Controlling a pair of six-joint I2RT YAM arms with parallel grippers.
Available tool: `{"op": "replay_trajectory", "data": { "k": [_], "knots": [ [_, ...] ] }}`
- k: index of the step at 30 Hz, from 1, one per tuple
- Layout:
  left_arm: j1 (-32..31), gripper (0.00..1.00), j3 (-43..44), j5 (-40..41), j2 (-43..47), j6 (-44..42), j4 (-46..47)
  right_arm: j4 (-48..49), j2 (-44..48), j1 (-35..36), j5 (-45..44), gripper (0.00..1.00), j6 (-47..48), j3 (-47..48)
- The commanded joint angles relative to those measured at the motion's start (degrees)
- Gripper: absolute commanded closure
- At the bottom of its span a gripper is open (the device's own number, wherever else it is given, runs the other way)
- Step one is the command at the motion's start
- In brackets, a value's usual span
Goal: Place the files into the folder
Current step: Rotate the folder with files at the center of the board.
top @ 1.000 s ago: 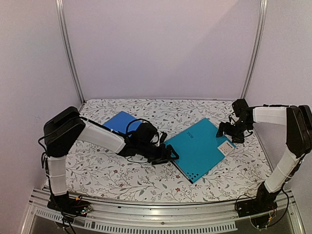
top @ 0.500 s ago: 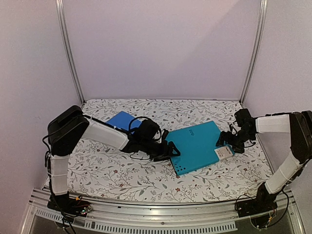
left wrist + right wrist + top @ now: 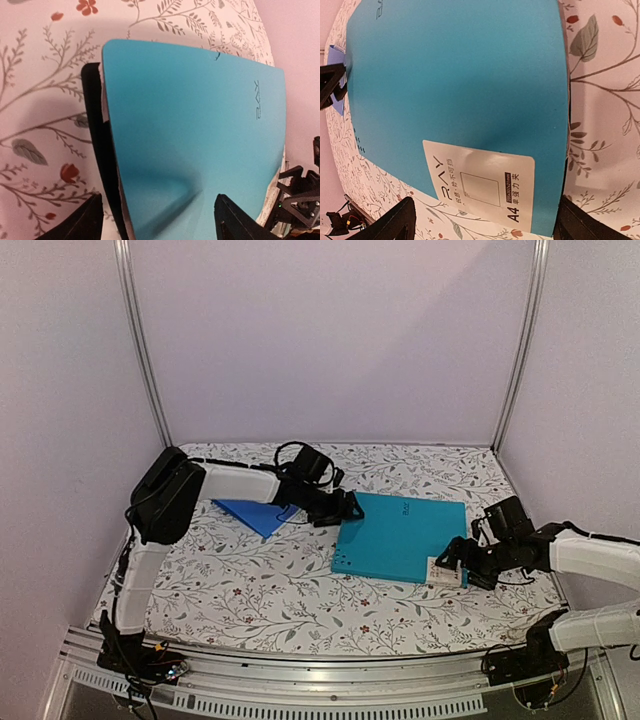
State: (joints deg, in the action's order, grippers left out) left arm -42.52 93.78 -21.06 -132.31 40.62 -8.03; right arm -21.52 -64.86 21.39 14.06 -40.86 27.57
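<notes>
The teal folder (image 3: 400, 538) lies shut and flat on the flowered cloth, its white label (image 3: 446, 571) at the near right corner. My left gripper (image 3: 345, 509) stands open at the folder's far left corner. In the left wrist view its jaws (image 3: 160, 220) straddle the cover (image 3: 200, 125), beside the black edge (image 3: 97, 145). My right gripper (image 3: 455, 565) is open at the label corner. In the right wrist view the label (image 3: 480, 182) lies between its spread fingertips (image 3: 485, 222). The blue file is in view.
A smaller plain blue file (image 3: 255, 512) lies left of the teal folder, under my left forearm. Walls and metal posts (image 3: 140, 350) close in the table on three sides. A metal rail (image 3: 320, 695) runs along the near edge.
The teal folder has turned from a diamond to nearly square with the table. My left gripper swung toward the far side. My right gripper drew back toward the near edge with the label corner.
</notes>
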Motion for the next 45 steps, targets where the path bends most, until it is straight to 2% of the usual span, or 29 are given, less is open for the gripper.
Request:
{"op": "replay_trajectory", "data": {
  "k": [1, 5, 9, 15, 20, 23, 27, 34, 38, 45],
  "knots": [
    [2.6, 0.22, 8.9, 3.8, -4.1, -7.2, -12.4, 4.1, 2.9, 7.9, -5.9, 0.08, -10.2, -1.8],
    [4.2, 0.2, 12.7, 7.2, -2.7, -11.0, -16.3, 5.7, 2.5, 14.1, -10.1, 0.08, -14.2, -1.6],
    [4.6, 0.12, 9.0, 13.3, 3.5, -14.3, -17.8, 5.7, -0.1, 17.5, -12.6, 0.08, -15.1, 0.4],
    [1.7, 0.08, -12.4, 15.0, 19.5, -12.4, -11.7, -4.6, -3.2, 17.3, -22.7, 0.01, -8.2, 8.6],
    [-4.9, 0.08, -31.7, 14.0, 32.1, -4.2, -3.8, -8.3, -7.3, 10.6, -22.5, 0.01, 0.7, 15.9],
    [-8.5, 0.09, -37.9, 12.8, 35.5, 1.4, 1.0, -9.6, -10.1, 7.2, -23.7, 0.01, 5.9, 20.6],
    [-10.6, 0.1, -39.9, 9.9, 33.3, 5.6, 4.9, -10.9, -14.6, 3.8, -25.4, 0.01, 14.1, 29.4],
    [-11.2, 0.11, -37.9, 7.4, 26.0, 7.8, 11.2, -12.5, -32.5, -0.4, -18.3, 0.01, 23.8, 45.8],
    [-11.2, 0.11, -36.1, 6.2, 22.9, 9.3, 13.6, -13.8, -43.4, -2.0, -11.4, 0.01, 25.9, 52.5],
    [-10.6, 0.11, -35.8, 4.6, 19.1, 13.3, 19.2, -13.3, -52.4, -4.2, -3.4, 0.01, 25.3, 55.7]
  ]
}}
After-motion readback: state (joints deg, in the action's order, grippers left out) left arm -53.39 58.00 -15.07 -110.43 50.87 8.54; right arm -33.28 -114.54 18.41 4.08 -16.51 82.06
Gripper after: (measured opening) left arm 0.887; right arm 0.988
